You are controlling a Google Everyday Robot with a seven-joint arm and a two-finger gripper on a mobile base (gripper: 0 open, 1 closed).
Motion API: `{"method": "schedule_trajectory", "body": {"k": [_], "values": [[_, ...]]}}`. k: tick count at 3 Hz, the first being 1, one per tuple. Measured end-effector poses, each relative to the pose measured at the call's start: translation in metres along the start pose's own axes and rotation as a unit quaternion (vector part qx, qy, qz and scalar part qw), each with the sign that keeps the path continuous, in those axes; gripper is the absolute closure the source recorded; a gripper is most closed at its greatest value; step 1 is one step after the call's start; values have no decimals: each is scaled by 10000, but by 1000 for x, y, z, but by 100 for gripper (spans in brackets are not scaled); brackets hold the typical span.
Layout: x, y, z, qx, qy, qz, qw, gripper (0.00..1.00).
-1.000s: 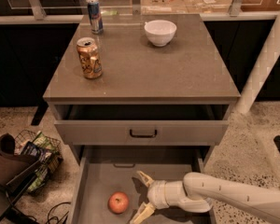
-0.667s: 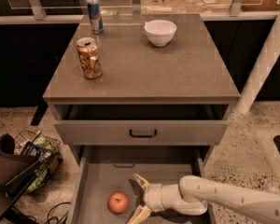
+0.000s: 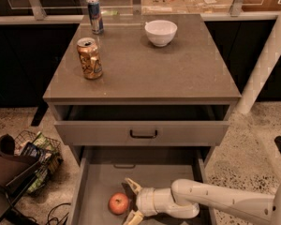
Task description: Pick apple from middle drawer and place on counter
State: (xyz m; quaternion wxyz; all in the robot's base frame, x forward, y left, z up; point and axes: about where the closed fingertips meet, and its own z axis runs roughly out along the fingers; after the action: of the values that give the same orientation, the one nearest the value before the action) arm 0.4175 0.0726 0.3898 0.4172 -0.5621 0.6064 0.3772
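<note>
1. Red-orange apple on the plain grey floor of the middle drawer, which stands pulled out at the bottom of the cabinet; placed left of the floor's middle, towards the front.
2. Gripper low inside the same drawer, just right of the apple and pointing left at it. Fingers spread apart, one towards the back and one towards the front, with the apple at their mouth. Cannot tell whether either finger touches it.
3. White arm reaching in from the lower right, across the drawer's right side.
4. Bare drawer floor behind the apple and to its left; left wall near, right side filled by the arm.
5. Shallower drawer with a dark bar handle directly above, pulled out partway and overhanging the back of the middle drawer.
6. Grey-brown desk on top: gold can near the left edge, blue can at the back left, white bowl at the back. Front half and right side open.
7. Speckled floor all around; wire basket of packets at the left, white post at the right.
</note>
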Motion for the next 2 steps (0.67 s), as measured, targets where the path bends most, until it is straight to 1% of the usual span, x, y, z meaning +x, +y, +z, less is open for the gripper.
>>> {"method": "schedule_trajectory", "body": {"k": [1, 2], "values": [[-4, 2, 14, -75, -28, -78, 9999, 0], [-3, 1, 26, -160, -61, -64, 9998, 0]]}}
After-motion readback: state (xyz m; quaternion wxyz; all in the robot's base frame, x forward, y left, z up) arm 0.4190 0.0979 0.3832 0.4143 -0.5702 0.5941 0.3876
